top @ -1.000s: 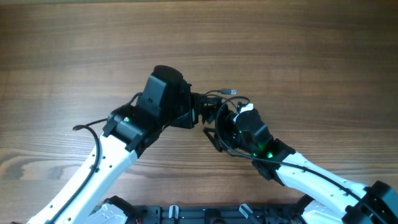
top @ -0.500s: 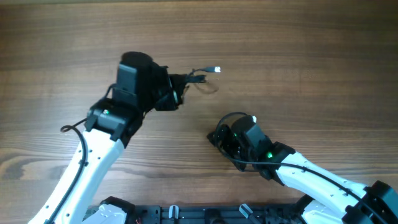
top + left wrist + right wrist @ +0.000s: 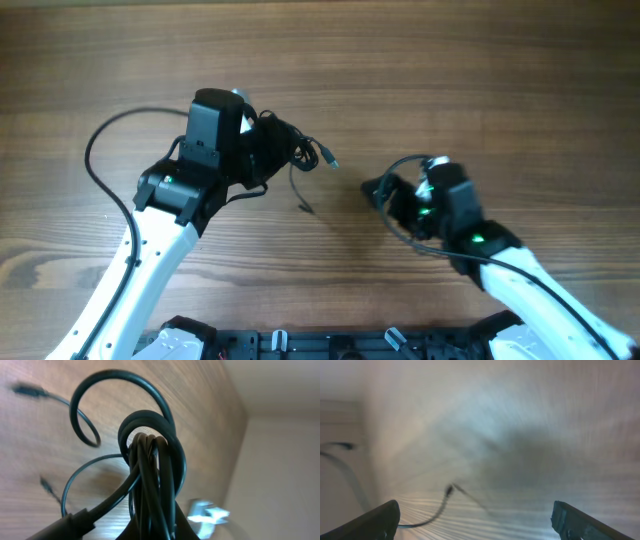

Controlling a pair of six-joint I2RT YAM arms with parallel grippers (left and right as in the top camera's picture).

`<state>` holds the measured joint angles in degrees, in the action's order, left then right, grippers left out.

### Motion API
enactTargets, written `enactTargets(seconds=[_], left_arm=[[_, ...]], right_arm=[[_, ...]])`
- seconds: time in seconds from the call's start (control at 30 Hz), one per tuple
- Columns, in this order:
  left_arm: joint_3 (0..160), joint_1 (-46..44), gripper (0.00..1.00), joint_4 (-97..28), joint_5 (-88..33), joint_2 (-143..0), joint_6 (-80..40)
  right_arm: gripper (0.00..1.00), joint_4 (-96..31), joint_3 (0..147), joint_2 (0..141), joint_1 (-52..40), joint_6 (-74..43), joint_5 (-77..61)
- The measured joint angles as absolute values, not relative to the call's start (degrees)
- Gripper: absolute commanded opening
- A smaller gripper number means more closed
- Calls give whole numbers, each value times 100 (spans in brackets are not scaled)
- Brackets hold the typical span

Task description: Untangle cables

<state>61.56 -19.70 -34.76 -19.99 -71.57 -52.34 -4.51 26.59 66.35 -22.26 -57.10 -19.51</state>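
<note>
1. While the left gripper is clamped on the cables, a knotted black bundle left of the table's centre, the right gripper stands well apart from them, its jaws wide and holding nothing.
2. By my reading, the step in hand is the parting itself: one arm anchors the knot and the other is free to choose a strand.
3. Two loose ends trail from the bundle toward the right arm: a plug end and a thin tail. The next move probably calls for the right gripper to close on one of them and draw it away from the knot.
4. In the left wrist view the strands loop tightly through one another, so a slow pull seems wise.
5. The wooden table is brown and grained, and a pale wall rises past its edge. The right wrist view is blurred.
</note>
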Motion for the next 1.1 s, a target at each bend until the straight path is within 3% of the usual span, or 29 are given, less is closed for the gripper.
enactTargets(seconds=[0.1, 0.23, 0.3, 0.5, 0.77, 0.83, 1.0, 1.1], left_arm=[[6156, -1968, 4, -3564, -2401, -7157, -3317], [6156, -1975, 4, -3970, -3854, -7157, -631], [6156, -1975, 4, -4125, -4416, -7157, 67], [6156, -1975, 4, -4508, -5634, -7190, 1004], [6156, -2250, 4, -4504, -6445, -7467, 1216], [6156, -2355, 4, -4504, -6442, -7498, 1223], [6156, -2471, 6, -4499, -6460, -7507, 1243], [6156, -2469, 32, -4434, -6316, -7507, 1229]], right_arm=[[100, -154, 2650, 6141, -1588, -4963, -2547], [99, 464, 2648, 5929, -1291, -3898, -3809], [98, 840, 2633, 5929, -1286, -3577, -4379], [85, 2458, 2606, 5983, -1286, -3037, -5959], [70, 2781, 2606, 6689, -1286, -3026, -7142], [61, 3240, 2593, 6895, -1286, -3221, -7290], [4, 4482, 2596, 6965, -1286, -3981, -7544], [4, 4534, 2596, 6967, -1291, -4248, -7605]])
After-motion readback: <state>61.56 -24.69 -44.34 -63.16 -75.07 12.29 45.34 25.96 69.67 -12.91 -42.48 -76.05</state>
